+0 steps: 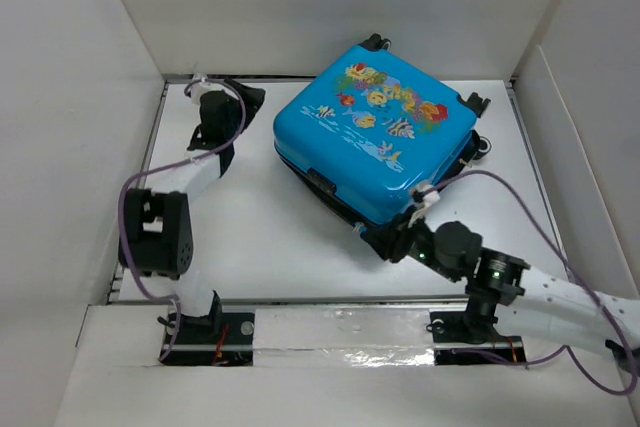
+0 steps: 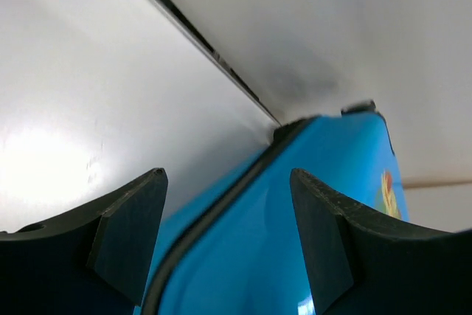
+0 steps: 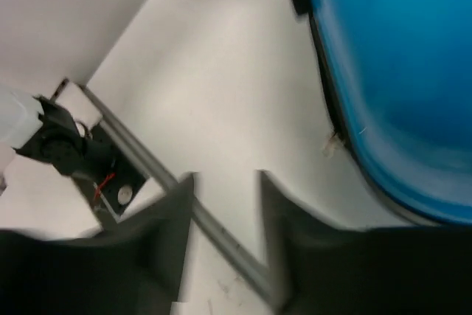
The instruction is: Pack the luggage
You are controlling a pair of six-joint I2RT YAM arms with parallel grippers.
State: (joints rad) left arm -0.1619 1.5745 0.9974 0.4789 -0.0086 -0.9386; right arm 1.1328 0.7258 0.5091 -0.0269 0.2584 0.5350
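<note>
Between the two dark fingers (image 2: 125,234) of the left claw (image 2: 227,182) stands a wide gap with nothing held (only the blue suitcase (image 1: 375,132) shows beyond it). That claw sits at the back left of the table (image 1: 260,237), close to the suitcase's left edge. The right claw (image 3: 225,182), blurred, has its fingers parted and grips nothing, just beside the suitcase's near corner. The suitcase lies flat and shut, fish picture up, turned askew on the far right of the table.
</note>
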